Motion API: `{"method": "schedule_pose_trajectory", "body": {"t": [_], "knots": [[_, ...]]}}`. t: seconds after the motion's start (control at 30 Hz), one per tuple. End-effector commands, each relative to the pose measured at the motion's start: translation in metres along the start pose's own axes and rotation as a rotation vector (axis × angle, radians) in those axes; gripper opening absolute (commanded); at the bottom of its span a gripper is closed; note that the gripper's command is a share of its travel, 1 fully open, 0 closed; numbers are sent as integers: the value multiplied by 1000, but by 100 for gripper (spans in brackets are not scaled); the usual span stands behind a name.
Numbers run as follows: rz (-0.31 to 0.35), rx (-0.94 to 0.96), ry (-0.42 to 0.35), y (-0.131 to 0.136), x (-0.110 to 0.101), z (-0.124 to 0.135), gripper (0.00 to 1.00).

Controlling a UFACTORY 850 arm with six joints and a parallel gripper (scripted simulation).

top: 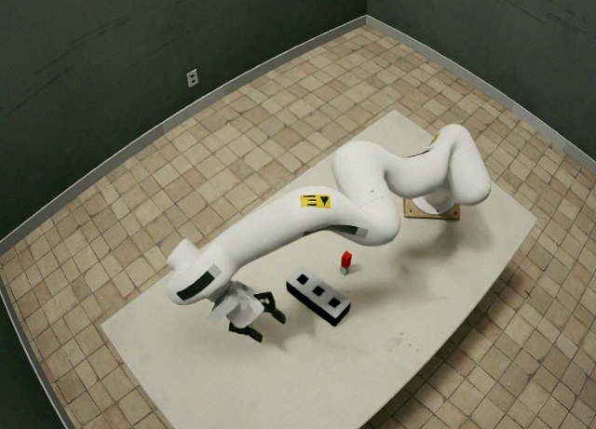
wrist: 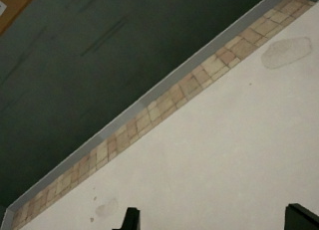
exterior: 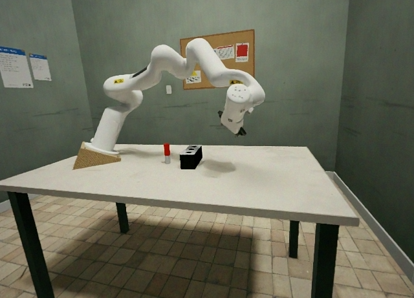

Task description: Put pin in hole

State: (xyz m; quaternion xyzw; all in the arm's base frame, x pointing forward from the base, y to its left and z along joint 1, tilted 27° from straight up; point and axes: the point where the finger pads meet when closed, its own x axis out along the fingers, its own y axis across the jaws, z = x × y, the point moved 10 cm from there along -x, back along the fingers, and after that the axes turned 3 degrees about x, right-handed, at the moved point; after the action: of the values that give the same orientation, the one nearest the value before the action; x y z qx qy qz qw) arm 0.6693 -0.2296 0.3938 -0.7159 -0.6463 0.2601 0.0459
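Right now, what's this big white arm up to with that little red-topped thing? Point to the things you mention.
Nothing is being handled yet. The arm's claw (top: 273, 331) (wrist: 211, 221) hangs open above the table (top: 192, 367) (exterior: 267, 181) (wrist: 199, 155), holding nothing. The pin (top: 345, 261) (exterior: 167, 153) stands upright, red end up, beside the block (top: 318, 301) (exterior: 189, 161). It still has to go into one of the block's three holes; their depths can't be judged from here.
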Motion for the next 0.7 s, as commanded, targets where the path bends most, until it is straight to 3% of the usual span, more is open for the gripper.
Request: {"method": "schedule_pose_trajectory", "body": {"t": [0.0, 0.53, 0.57, 0.67], "knots": [[1, -2, 0, 0, -1, -1, 100], [1, -2, 0, 0, -1, -1, 100], [1, -2, 0, -46, -39, -38, 100], [1, -2, 0, -52, -43, -42, 100]]}}
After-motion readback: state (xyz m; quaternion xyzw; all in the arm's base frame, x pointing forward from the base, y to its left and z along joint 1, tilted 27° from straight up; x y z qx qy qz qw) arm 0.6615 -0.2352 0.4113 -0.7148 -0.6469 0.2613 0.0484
